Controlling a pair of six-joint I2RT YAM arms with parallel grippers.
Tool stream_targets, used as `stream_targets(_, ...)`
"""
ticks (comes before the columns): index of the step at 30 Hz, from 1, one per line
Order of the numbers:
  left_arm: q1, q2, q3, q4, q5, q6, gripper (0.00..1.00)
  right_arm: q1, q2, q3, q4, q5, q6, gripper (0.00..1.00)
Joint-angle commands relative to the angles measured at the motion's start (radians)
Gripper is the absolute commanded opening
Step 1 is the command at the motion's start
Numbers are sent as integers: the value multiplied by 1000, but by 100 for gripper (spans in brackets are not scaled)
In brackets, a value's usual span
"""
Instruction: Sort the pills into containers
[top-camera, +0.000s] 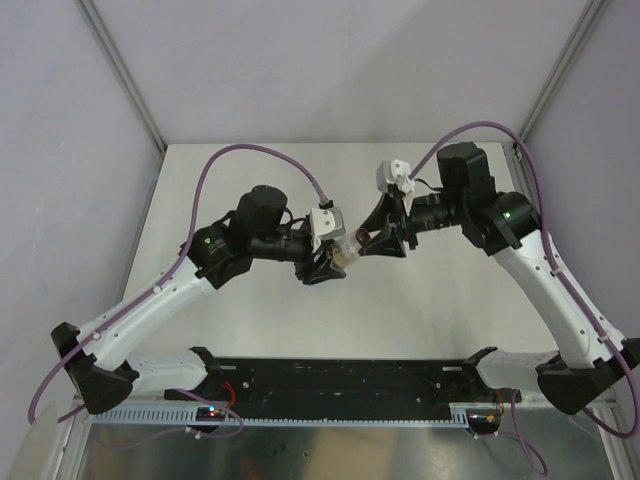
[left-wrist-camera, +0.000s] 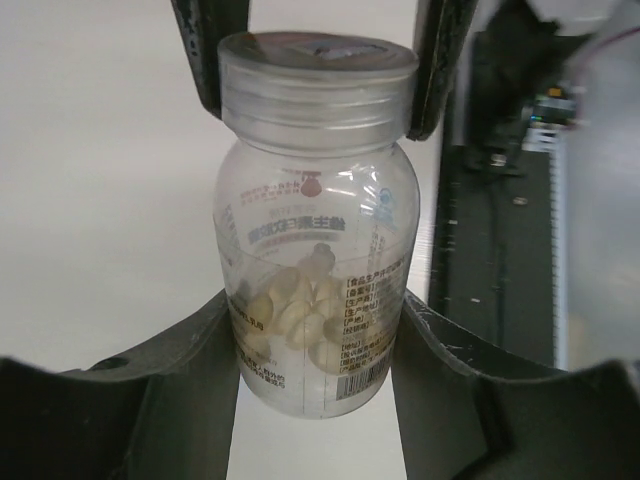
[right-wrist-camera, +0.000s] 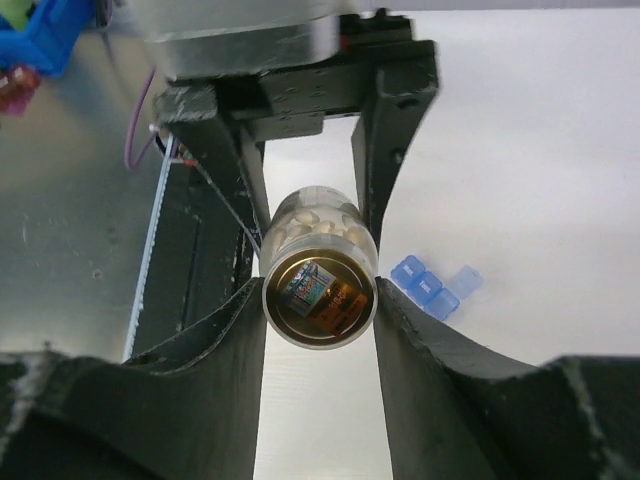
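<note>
Lettering in Chinese, seen reversed and unreadable, plus a barcode, wraps the clear pill bottle (left-wrist-camera: 315, 250) held in midair. The left gripper (left-wrist-camera: 318, 370) pinches its body and the right gripper (right-wrist-camera: 320, 310) pinches its cap (left-wrist-camera: 318, 85). Pale pills (left-wrist-camera: 295, 305) sit inside. The blue compartment strip (right-wrist-camera: 428, 285) lies on the table (right-wrist-camera: 540, 150).

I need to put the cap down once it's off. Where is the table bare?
Bare table lies between the black base rail and the raised bottle, and along the far wall. The middle is crowded: left gripper and right gripper clamp the bottle, with the blue compartment strip on the table nearby.
</note>
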Motion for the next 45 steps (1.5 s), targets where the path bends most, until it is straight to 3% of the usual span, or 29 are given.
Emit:
stream_targets(1,10,-13,-1,-32,397,6,0,32,-33,13,-72,61,-242,3)
stream_targets(3,11,-7,0,-46,415,9,0,52,-40,19,-104,93,-291,6)
stream_targets(6,11,1,8,-51,366,9,0,76,-41,28,-129,145,-302,17)
stream_targets(15,9,9,46,-52,192,6,0,82,-37,27,-121,136,-189,75)
stream_targets(19,9,5,49,-52,131,10,0,80,-41,30,-118,142,-151,88)
stream_targets(24,8,13,64,-51,14,10,0,49,-42,45,-86,96,-60,92)
stream_targets(34,-78,4,37,24,-396,40,0,-60,65,163,20,50,259,87)
stream_targets(45,-110,13,18,93,-605,38,0,-126,185,173,151,-34,524,83)
